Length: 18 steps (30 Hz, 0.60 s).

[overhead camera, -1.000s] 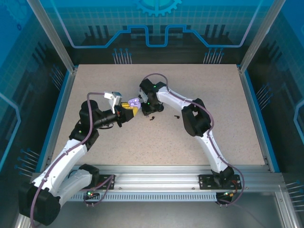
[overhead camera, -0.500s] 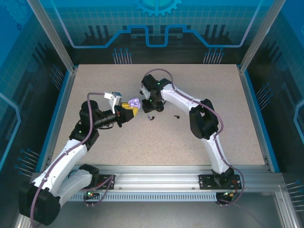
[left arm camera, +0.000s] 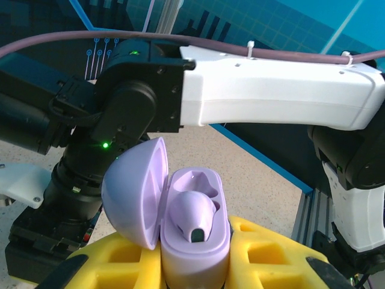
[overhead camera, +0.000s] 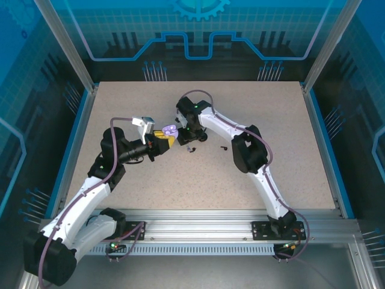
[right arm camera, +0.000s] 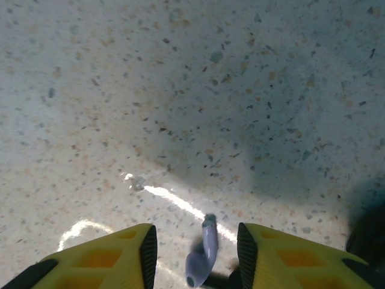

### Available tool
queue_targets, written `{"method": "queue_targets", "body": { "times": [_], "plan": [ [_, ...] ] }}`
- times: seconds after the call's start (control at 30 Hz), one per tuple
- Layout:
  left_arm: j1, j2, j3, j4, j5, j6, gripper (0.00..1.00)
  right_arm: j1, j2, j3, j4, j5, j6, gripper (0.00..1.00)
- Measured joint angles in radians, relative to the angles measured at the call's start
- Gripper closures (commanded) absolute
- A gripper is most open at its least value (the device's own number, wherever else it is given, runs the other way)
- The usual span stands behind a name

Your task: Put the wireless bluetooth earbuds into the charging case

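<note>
My left gripper (left arm camera: 195, 268) is shut on the charging case (left arm camera: 195, 247), a lilac oval shell held upright between its yellow fingers. The lid (left arm camera: 133, 192) is swung open to the left. One lilac earbud (left arm camera: 192, 214) sits in the near socket and the far socket (left arm camera: 201, 179) is bare. In the top view the case (overhead camera: 169, 130) is just left of my right gripper (overhead camera: 191, 138). In the right wrist view my right gripper (right arm camera: 194, 241) is open over the table. A second lilac earbud (right arm camera: 201, 259) lies blurred and loose between the fingers, touching neither pad.
Two small dark bits (overhead camera: 192, 150) (overhead camera: 223, 148) lie on the speckled table (overhead camera: 271, 120) just in front of the right gripper. The right forearm (left arm camera: 277, 90) is to the right of the case. Blue-lit walls and metal rails ring the table.
The right jaws have opened and let go of the lilac earbud. The right arm swung slightly right and came back. The left arm and case have stayed put.
</note>
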Motion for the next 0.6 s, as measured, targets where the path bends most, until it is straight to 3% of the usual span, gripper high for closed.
{"method": "queue_targets", "body": {
  "times": [0.6],
  "plan": [
    [0.0,0.0,0.0,0.0,0.0,0.0,0.91,0.019,0.07,0.074,-0.079,-0.082,-0.08,0.55]
  ]
}}
